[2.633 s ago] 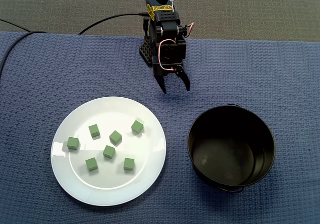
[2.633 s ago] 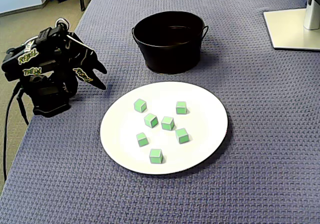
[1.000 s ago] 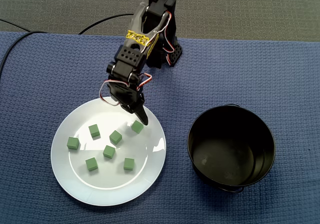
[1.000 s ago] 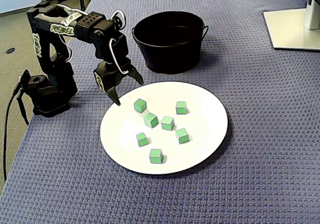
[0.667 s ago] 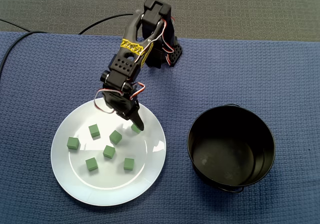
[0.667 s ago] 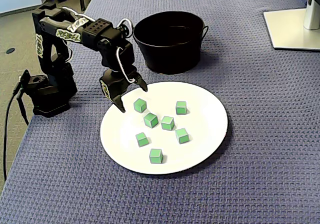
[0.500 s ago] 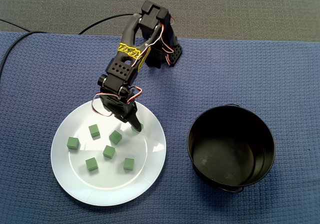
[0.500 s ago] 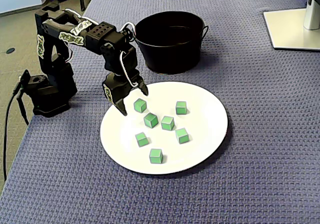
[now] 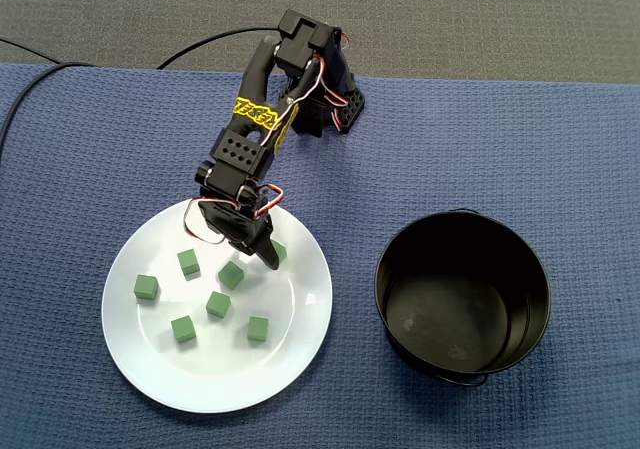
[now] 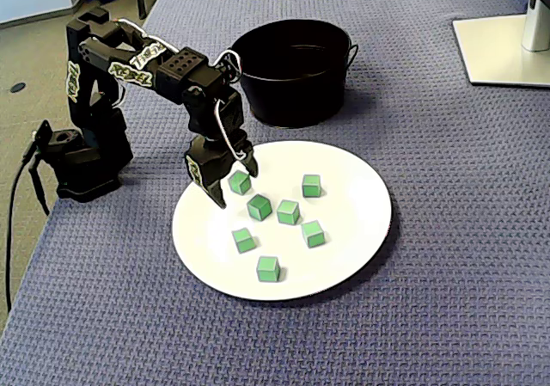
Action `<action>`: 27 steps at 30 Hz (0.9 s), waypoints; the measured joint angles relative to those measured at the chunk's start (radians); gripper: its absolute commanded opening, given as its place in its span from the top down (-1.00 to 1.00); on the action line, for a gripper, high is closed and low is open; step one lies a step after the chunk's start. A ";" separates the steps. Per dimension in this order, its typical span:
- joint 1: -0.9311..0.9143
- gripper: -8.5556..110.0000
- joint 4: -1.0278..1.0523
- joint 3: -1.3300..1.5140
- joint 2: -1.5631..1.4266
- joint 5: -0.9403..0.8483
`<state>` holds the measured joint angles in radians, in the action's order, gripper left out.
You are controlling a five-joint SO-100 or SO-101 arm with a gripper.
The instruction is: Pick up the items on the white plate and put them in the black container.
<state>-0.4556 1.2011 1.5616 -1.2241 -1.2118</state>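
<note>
A white plate (image 9: 200,381) (image 10: 354,204) holds several small green cubes, among them one at the plate's left (image 9: 147,287) and one at its near edge (image 10: 268,268). My black gripper (image 9: 268,253) (image 10: 234,182) is low over the plate's rim side nearest the arm base. It is open, with one finger just beside a green cube (image 9: 279,250) (image 10: 240,182). In a fixed view the fingers hide part of that cube. The black container (image 9: 382,291) (image 10: 292,98) stands empty beside the plate.
The arm's base (image 9: 325,109) (image 10: 82,158) sits at the edge of the blue cloth, with a black cable (image 9: 205,39) running off it. A white monitor foot (image 10: 503,51) stands at the far right corner.
The arm has unfolded from its rest pose and swung over the plate. The open gripper has come down and further in, until its fingers are beside one green cube.
</note>
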 measured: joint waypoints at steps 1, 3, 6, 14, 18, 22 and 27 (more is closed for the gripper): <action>0.006 0.41 -0.006 0.009 0.000 0.000; 0.023 0.41 -0.014 0.025 0.000 0.000; 0.049 0.38 -0.017 0.049 0.000 0.008; 0.086 0.48 -0.023 0.092 -0.009 0.051; 0.094 0.58 -0.049 0.124 -0.032 0.057; 0.095 0.72 -0.064 0.132 -0.040 0.064; 0.109 0.86 -0.087 0.132 -0.041 0.058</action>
<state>-0.3467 1.1137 1.6935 -1.2655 -1.1536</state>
